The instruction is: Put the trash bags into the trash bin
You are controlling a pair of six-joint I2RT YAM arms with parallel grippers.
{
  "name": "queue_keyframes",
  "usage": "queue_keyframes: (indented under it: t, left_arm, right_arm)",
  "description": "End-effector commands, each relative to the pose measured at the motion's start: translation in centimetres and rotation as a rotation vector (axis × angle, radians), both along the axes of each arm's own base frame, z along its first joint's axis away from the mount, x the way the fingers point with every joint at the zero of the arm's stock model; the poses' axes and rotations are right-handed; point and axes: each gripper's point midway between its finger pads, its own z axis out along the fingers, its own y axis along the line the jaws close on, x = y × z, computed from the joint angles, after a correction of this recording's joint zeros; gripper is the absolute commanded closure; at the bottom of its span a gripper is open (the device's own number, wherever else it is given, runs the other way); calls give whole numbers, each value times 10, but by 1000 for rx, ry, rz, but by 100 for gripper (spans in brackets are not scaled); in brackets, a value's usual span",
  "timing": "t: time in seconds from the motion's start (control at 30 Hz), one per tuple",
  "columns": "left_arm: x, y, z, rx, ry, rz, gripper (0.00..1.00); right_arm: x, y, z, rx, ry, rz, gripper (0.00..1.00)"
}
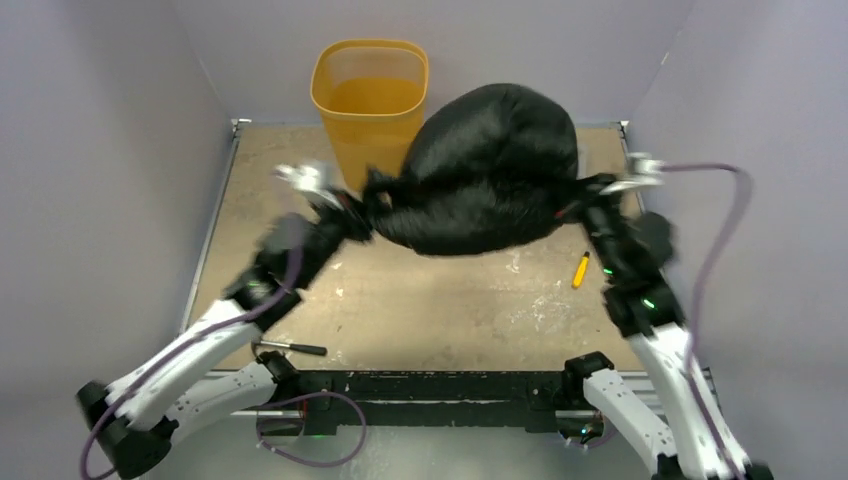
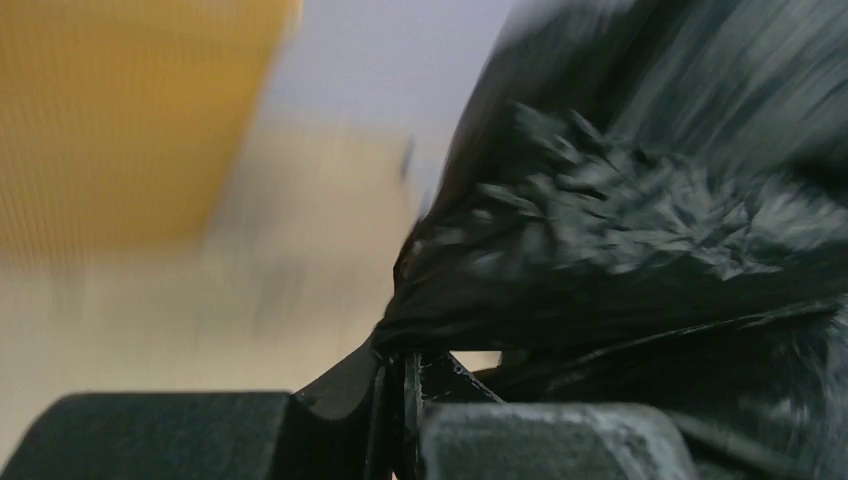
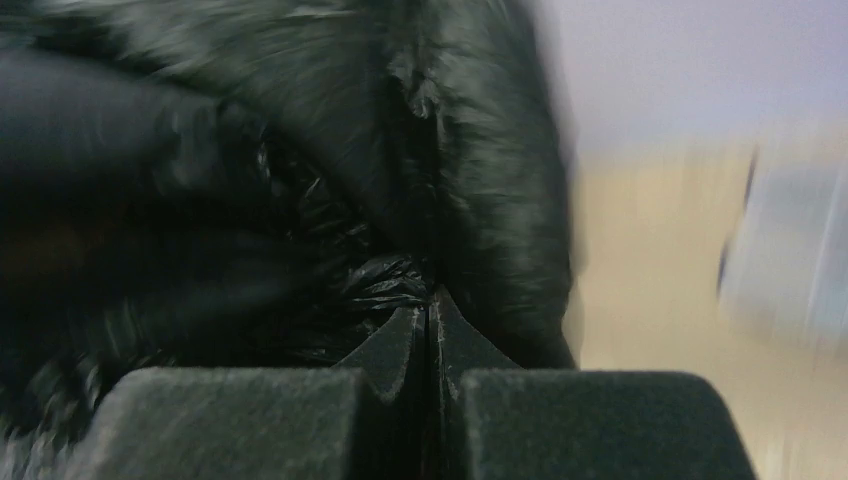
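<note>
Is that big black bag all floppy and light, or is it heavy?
Probably floppy: the trash bag is thin wrinkled film, puffed up like a balloon between the left hand and right hand. Likely light, since two small pinches at its ends hold it. Its glossy film may be slippery.

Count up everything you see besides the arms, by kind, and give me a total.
bag: 1
bin: 1
yellow screwdriver: 1
tool: 1
clear plastic item: 1
Total: 5
</note>
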Motion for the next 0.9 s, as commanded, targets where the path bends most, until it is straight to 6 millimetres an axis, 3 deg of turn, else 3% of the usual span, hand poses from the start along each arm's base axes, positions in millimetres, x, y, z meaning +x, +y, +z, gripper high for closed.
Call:
queue_keyframes:
  t: [0.0, 0.07, 0.2, 0.33, 0.37, 0.53, 0.67, 0.87]
  left_arm:
    - [-28, -30, -231, 86, 568, -127, 100]
    - [-28, -17, -219, -11, 510, -75, 100]
    - [-16, 5, -174, 57, 410, 30, 100]
    - [1, -11, -115, 154, 312, -9, 100]
    - [6, -17, -91, 149, 272, -21, 100]
    - [22, -37, -38, 116, 154, -57, 100]
    - [26, -52, -22, 101, 130, -101, 100]
    - [31, -72, -8, 100, 99, -166, 100]
  right_arm:
    - [11, 55, -230, 23, 668, 251, 99]
    - [0, 52, -212, 111, 578, 250, 97]
    - [10, 31, -161, 67, 465, 132, 91]
    - [24, 51, -109, -43, 422, 235, 90]
    - [26, 54, -94, -58, 398, 249, 90]
    - [30, 51, -21, -73, 206, 230, 86]
    - [32, 68, -16, -99, 210, 324, 85]
    - [14, 102, -5, -182, 104, 572, 82]
